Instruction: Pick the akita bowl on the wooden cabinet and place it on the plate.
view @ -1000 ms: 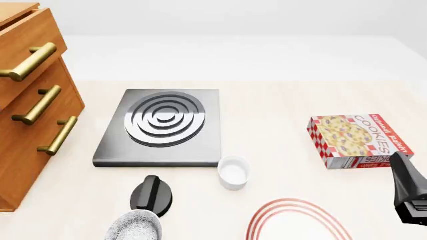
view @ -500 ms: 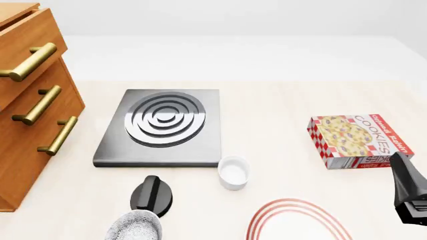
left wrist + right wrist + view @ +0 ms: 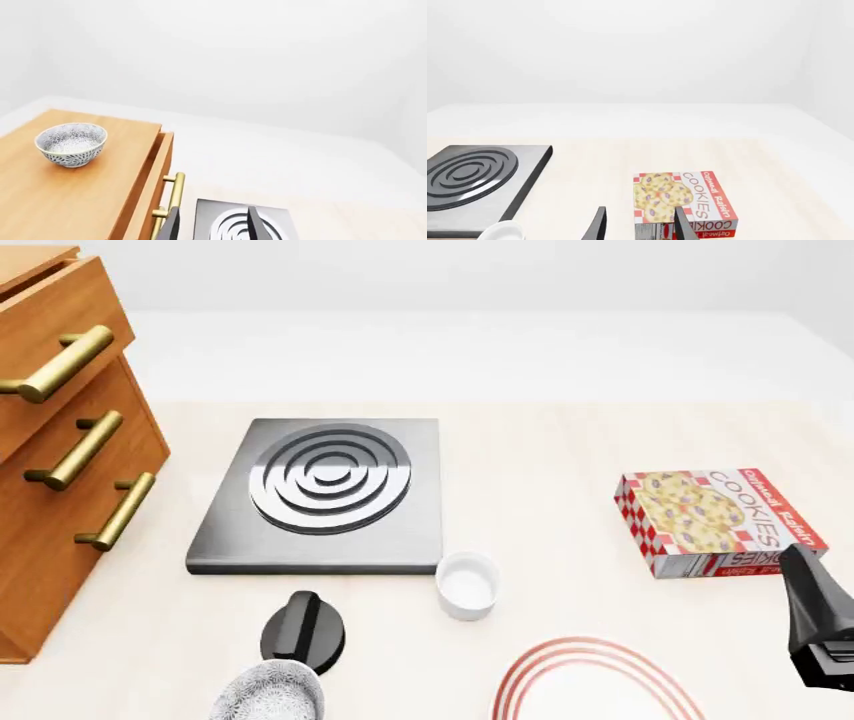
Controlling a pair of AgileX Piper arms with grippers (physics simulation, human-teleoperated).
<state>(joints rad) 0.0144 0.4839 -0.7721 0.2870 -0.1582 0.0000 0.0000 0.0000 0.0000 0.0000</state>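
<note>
Up top, the speckled round akita bowl (image 3: 71, 144) sits near the orange-brown wooden cabinet's (image 3: 60, 200) back edge; both pincers, left pincer (image 3: 213, 226) and right pincer (image 3: 638, 225), gape empty.

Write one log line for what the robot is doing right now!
akita bowl: on wooden cabinet, untouched | left end effector: open | right end effector: open | plate: bare

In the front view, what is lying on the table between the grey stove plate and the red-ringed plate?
In the front view, a small white ramekin sits between the stove plate and the plate, close to the stove plate's near right corner.
</note>
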